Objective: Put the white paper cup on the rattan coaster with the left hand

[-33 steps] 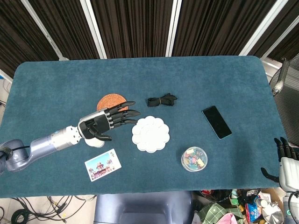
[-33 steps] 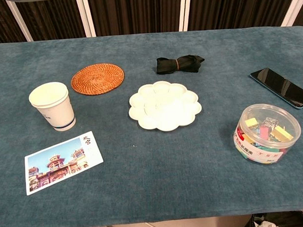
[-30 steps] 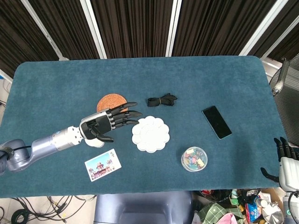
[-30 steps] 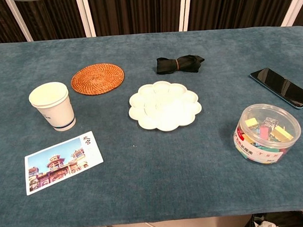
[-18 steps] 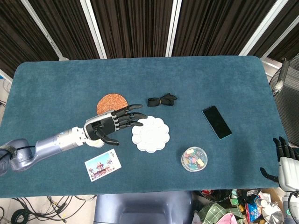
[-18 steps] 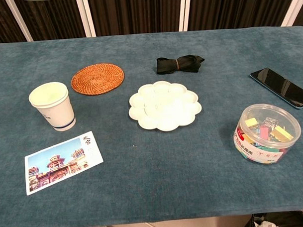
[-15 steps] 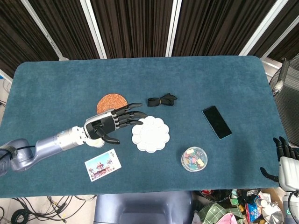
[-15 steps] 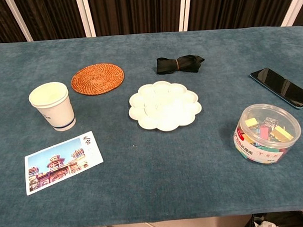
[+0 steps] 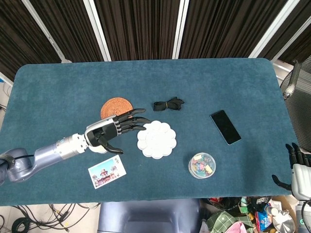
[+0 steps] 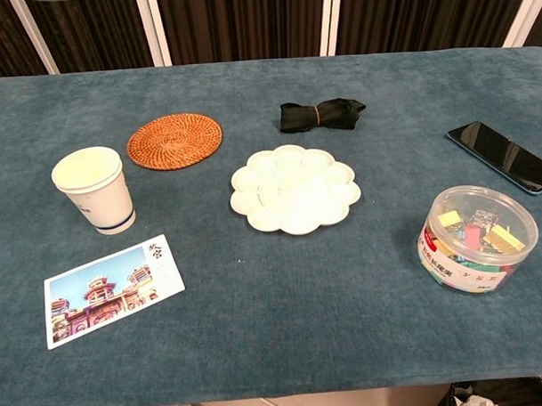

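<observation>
While left hand (image 9: 112,130) hovers, cup (image 10: 94,190) (mostly hidden)

A table (image 9: 233,82) covered in teal-blue felt-like cloth, with rounded corners, is seen from above. Behind the table, dark ribbed curtains (image 9: 136,29) are hung, divided by slanted white posts (image 9: 181,26). Below the table's near edge, cables (image 9: 29,218) are seen on the floor at one corner and colourful clutter (image 9: 257,216) at the other. Even lighting is cast across the cloth.
</observation>
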You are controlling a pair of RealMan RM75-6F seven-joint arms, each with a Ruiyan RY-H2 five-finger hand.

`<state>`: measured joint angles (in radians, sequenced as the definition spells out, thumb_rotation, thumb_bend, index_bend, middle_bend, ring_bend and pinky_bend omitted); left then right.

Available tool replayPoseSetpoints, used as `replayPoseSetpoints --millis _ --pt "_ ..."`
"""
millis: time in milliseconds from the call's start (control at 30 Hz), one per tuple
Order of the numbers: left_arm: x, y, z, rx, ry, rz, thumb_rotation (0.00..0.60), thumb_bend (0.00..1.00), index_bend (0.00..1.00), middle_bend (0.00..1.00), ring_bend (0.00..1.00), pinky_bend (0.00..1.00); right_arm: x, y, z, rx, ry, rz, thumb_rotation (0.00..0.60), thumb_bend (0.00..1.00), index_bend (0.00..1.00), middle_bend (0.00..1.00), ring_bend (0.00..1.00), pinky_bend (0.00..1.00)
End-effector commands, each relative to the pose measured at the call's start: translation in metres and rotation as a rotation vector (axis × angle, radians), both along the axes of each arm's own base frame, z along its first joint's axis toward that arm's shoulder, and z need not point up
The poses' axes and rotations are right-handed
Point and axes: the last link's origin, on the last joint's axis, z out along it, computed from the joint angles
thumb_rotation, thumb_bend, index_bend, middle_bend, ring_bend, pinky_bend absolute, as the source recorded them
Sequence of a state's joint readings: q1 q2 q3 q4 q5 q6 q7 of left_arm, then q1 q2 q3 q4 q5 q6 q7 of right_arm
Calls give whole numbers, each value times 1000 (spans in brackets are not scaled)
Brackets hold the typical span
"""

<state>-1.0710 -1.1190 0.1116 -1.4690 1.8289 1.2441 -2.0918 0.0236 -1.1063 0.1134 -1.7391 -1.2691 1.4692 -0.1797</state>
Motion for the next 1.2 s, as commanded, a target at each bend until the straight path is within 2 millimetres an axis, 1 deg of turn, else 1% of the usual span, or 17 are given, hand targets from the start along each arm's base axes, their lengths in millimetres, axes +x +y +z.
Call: replayPoseSetpoints --millis 33,67,133,200,267,333,400,500,633,667,733,767,800,900,967,1200 --pt "-5 1 8 73 20 4 600 74 43 123 0 83 -1 0 1 -2 -2 -3 600 120 17 16 128 168" --pt "-7 1 11 101 33 3 600 73 43 122 0 62 -1 0 1 -2 -5 -4 600 120 18 16 127 168" --pt "-15 2 17 214 101 -7 600 73 44 121 0 26 -1 0 2 -5 -12 -7 600 120 18 16 127 168" --pt "-27 6 25 384 207 -23 600 72 42 121 0 13 -2 0 2 -6 -13 -10 600 121 18 16 128 168" --pt "-44 7 32 592 333 -17 600 72 39 121 0 12 -2 0 2 -5 -16 -12 600 121 18 16 128 168" --pt "-59 1 34 750 424 22 600 72 34 119 0 12 -2 0 2 -2 -13 -12 600 121 18 16 127 168" --pt "-75 -8 32 822 483 86 600 71 27 118 0 12 -2 0 1 0 -10 -12 600 121 18 16 127 168" --pt "-100 -22 29 828 508 184 600 72 26 118 0 12 -1 0 1 1 -11 -15 600 121 18 16 128 168" --pt "-142 -35 27 843 531 286 600 72 26 118 0 12 -1 0 1 -3 -9 -16 600 121 18 16 128 168" --pt "-148 -37 26 845 532 303 600 72 26 118 0 12 -1 0 0 -3 -9 -17 600 121 18 16 128 168" --pt "-169 -42 20 836 528 359 600 71 26 117 0 12 -1 0 0 -2 -6 -17 600 121 18 16 128 168" --pt "-176 -43 18 823 531 380 600 70 26 117 0 12 -1 0 0 -2 -6 -18 600 121 17 16 128 168" --pt "-188 -45 13 796 532 413 600 69 26 117 0 12 -1 0 0 -2 -6 -18 600 120 17 16 128 168" --pt "-213 -48 2 721 534 461 600 69 24 112 0 12 -1 0 0 -4 -4 -19 600 121 18 17 127 168" --pt "-223 -52 -4 685 526 464 600 65 20 111 0 13 -1 0 0 -6 1 -17 600 122 18 17 128 168" --pt "-239 -57 -22 641 533 392 600 25 3 98 0 11 -1 -1 0 -2 0 -17 600 123 17 17 128 168"
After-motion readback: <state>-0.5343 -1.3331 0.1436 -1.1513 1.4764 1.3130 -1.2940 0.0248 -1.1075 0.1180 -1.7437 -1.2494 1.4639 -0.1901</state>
